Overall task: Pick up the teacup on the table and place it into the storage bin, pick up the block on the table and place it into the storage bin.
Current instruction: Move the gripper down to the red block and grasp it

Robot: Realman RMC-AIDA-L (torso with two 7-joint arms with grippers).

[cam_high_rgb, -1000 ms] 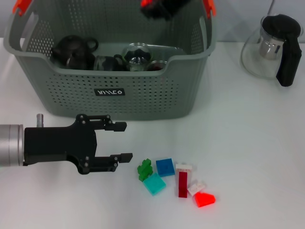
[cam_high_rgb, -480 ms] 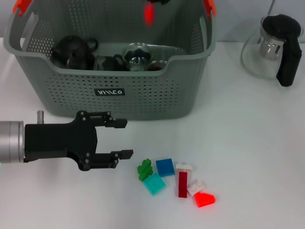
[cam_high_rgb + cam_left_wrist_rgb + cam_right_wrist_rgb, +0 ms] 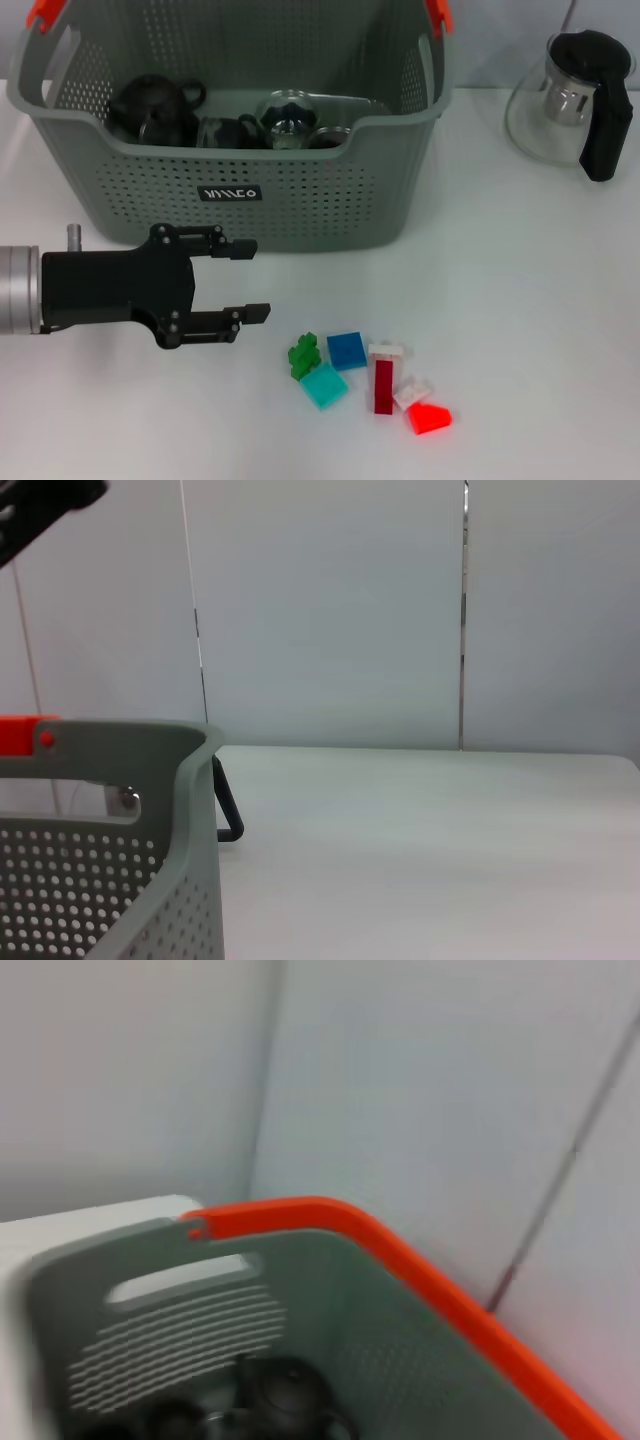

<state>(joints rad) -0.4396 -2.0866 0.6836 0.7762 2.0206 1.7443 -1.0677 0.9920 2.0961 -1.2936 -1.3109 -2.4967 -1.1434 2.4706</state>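
Note:
The grey-green storage bin (image 3: 300, 205) stands at the back of the white table. Inside it lie a dark teapot (image 3: 155, 100), a dark teacup (image 3: 222, 131) and a glass piece (image 3: 290, 115). The right wrist view looks down on the storage bin (image 3: 130, 1260) and its orange handle (image 3: 400, 1250). Loose blocks lie on the table in front of the bin: green (image 3: 303, 355), teal (image 3: 325, 385), blue (image 3: 347, 350), dark red (image 3: 384, 385) and bright red (image 3: 430, 418). My left gripper (image 3: 256, 279) hovers open and empty, left of the blocks and just in front of the bin. The right gripper is out of view.
A glass teapot with a black handle (image 3: 575, 100) stands at the back right. The left wrist view shows a corner of the bin (image 3: 190, 810) with an orange clip (image 3: 25, 735) and bare table (image 3: 430, 850) beyond.
The right gripper, above the bin's back with a red block, let it fall and left the view. The left gripper drew back slightly to the left, still open.

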